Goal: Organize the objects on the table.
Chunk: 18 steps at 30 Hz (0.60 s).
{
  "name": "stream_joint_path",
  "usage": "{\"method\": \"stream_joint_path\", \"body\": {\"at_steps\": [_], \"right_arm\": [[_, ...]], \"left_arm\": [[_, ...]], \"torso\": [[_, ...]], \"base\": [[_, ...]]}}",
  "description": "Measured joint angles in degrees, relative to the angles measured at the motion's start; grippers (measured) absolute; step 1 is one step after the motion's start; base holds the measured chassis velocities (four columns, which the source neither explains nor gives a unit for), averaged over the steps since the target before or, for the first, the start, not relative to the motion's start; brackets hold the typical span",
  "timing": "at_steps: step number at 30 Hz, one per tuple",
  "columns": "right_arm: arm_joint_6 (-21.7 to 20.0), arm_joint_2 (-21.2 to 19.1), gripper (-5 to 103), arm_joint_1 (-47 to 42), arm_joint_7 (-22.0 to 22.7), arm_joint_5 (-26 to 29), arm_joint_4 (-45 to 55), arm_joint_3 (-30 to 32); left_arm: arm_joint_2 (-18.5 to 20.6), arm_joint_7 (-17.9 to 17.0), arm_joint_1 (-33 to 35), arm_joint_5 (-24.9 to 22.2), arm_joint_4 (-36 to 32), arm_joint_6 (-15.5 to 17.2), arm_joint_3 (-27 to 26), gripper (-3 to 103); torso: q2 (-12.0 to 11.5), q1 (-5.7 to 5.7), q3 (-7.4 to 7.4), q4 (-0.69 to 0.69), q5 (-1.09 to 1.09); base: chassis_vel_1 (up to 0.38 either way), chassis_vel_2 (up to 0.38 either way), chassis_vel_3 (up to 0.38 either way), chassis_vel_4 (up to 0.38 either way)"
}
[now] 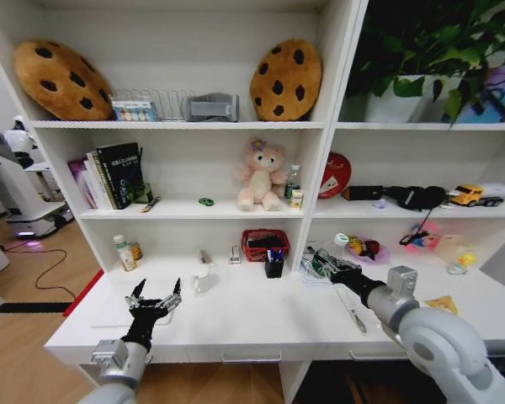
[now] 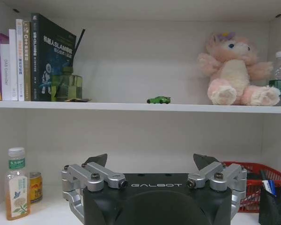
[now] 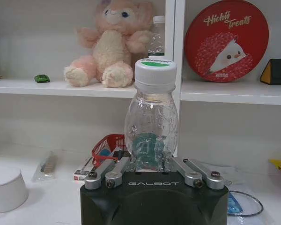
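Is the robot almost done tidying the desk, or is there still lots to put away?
Not almost done. The green toy car already sits on the shelf near the pink plush toy. Right now the right claw is shut on a clear bottle, held upright above the desk. The left claw hangs open and empty. Left on the desk: a pen, a white cup and other small bits.
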Motion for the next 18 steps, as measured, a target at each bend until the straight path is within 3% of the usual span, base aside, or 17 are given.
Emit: {"method": "stream_joint_path", "body": {"at_steps": [11,18], "right_arm": [[1.36,0.11,24,0.78,0.47,-2.12,-0.30,-3.03],[1.74,-0.03,24,0.85,0.53,-2.36,-0.73,-3.01]], "left_arm": [[0.00,0.00,0.00,0.00,0.00,0.00,0.01,100],[0.00,0.01,0.00,0.00,0.00,0.00,-0.02,100]], "torso": [[0.00,0.00,0.00,0.00,0.00],[0.00,-0.01,0.00,0.02,-0.05]], "base": [[-0.178,-0.173,0.167,0.165],[0.012,0.003,0.013,-0.008]]}}
